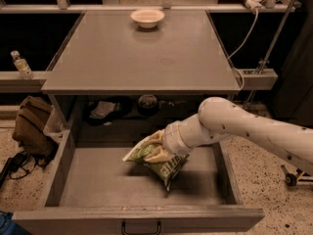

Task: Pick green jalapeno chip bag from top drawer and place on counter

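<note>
The green jalapeno chip bag (pixel 159 160) is a crinkled light-green bag with white lettering. It rests tilted on the bottom of the open top drawer (pixel 98 180). My gripper (pixel 155 150) reaches in from the right on a white arm and is closing on the bag's upper part. The counter (pixel 137 53) lies above and behind the drawer.
A white bowl (pixel 147 17) stands at the counter's far edge. A dark shelf (pixel 122 109) with clutter lies behind the drawer. A brown bag (pixel 32 126) and a bottle (pixel 21 65) are at the left. The drawer's black handle (pixel 141 228) is at the front.
</note>
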You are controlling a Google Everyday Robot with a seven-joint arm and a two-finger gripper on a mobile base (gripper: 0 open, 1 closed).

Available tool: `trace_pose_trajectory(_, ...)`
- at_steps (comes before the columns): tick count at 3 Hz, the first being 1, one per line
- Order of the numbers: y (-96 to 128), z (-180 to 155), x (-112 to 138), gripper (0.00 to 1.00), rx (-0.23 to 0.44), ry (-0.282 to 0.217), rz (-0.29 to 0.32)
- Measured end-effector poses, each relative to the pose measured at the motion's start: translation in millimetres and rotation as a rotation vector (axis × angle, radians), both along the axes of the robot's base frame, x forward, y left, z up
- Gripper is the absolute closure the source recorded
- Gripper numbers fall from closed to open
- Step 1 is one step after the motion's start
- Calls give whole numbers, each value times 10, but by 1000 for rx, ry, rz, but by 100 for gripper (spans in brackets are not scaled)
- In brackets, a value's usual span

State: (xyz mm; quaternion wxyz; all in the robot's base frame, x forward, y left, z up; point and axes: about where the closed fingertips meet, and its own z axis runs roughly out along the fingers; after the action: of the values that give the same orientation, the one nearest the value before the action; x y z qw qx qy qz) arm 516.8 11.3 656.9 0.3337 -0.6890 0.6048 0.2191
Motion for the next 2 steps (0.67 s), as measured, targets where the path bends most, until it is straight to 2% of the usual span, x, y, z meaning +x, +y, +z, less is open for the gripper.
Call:
trace_pose_trajectory(1, -51, 548, -247, 100, 38, -88, 1)
trace_pose_trajectory(2, -66, 1512, -600, 100, 43, -290, 25)
